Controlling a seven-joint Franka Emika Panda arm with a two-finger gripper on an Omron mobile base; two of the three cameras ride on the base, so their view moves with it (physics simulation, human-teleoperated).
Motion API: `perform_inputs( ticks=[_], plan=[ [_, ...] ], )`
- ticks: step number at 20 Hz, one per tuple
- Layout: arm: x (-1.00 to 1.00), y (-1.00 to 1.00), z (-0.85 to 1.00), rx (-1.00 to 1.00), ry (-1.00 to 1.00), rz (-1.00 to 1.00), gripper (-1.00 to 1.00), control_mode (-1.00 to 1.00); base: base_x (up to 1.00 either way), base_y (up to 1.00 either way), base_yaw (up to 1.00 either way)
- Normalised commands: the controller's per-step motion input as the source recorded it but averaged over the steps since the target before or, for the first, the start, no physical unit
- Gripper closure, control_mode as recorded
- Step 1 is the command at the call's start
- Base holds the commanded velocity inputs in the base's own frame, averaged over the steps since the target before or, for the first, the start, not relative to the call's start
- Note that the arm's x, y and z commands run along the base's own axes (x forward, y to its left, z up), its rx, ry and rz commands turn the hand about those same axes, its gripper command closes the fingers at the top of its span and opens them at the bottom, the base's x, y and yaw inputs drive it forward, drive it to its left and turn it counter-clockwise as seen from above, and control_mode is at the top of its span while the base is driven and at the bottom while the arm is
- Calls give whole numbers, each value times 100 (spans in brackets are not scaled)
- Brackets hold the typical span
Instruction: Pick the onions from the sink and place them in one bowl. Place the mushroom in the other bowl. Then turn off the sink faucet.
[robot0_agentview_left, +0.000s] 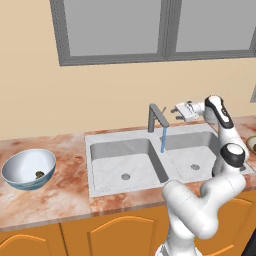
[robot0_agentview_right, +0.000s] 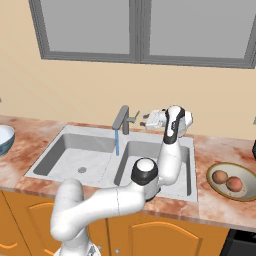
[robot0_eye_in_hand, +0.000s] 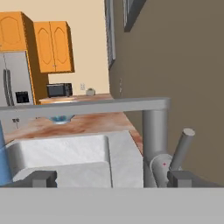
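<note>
Water runs from the grey sink faucet into the pale double sink. My gripper is open, level with the faucet and just to its right, pointing at it. In the hand view the faucet post and its lever handle stand close ahead, nearer the right fingertip; nothing is held. Two onions lie in the tan bowl on the right counter. The mushroom lies in the blue bowl on the left counter.
The wall and a grey-framed window rise right behind the faucet. A marbled reddish counter surrounds the sink. In the hand view a fridge, a microwave and orange cabinets show far off.
</note>
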Motion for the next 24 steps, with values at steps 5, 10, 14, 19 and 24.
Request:
perform_inputs(
  ticks=[5, 10, 14, 19, 24],
  plan=[
    [7, 8, -11, 0, 0, -19, -100, -100, 0, 0, 0],
    [15, 21, -7, 0, 0, -19, -100, -100, 0, 0, 0],
    [18, 20, -7, 0, 0, -16, -100, -100, 0, 0, 0],
    [24, 6, -4, 0, 0, -5, -100, -100, 0, 0, 0],
    [28, 6, -2, 0, 0, 0, -100, -100, 0, 0, 0]
  ],
)
